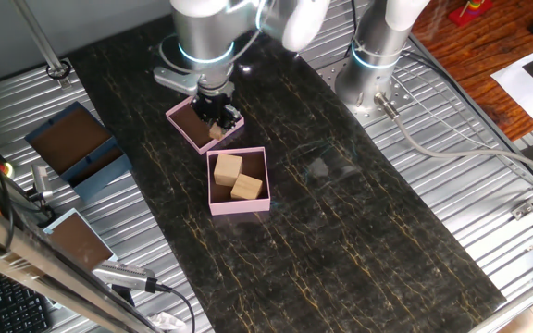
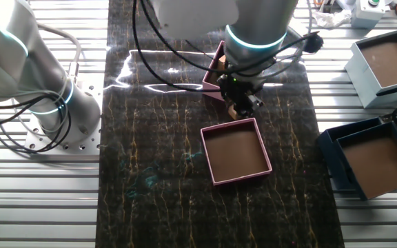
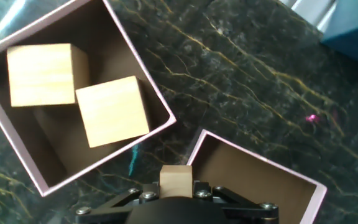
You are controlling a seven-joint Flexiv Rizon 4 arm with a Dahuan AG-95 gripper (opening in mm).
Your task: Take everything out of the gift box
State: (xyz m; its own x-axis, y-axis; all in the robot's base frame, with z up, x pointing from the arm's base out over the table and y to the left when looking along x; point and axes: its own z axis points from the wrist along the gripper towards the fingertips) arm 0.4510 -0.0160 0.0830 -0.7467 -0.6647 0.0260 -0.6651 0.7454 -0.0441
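Dark marbled table (image 3: 260,74), and your claw is clamped on a small block
Nearest you, bottom centre of the hand view, the gripper (image 3: 176,186) pinches a tan block (image 3: 176,177) over the near edge of the shallow pink tray (image 3: 260,158); farther off, upper left of the frame, the gift box (image 3: 140,62) sits just beside that tray with one wooden block (image 3: 112,111) and a second block (image 3: 42,74) side by side inside it

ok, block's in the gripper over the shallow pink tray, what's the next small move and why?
Probably ease down and open: the gripper holds a wooden block over the shallow tray. Two more blocks sit in the gift box, so the hand must be freed.
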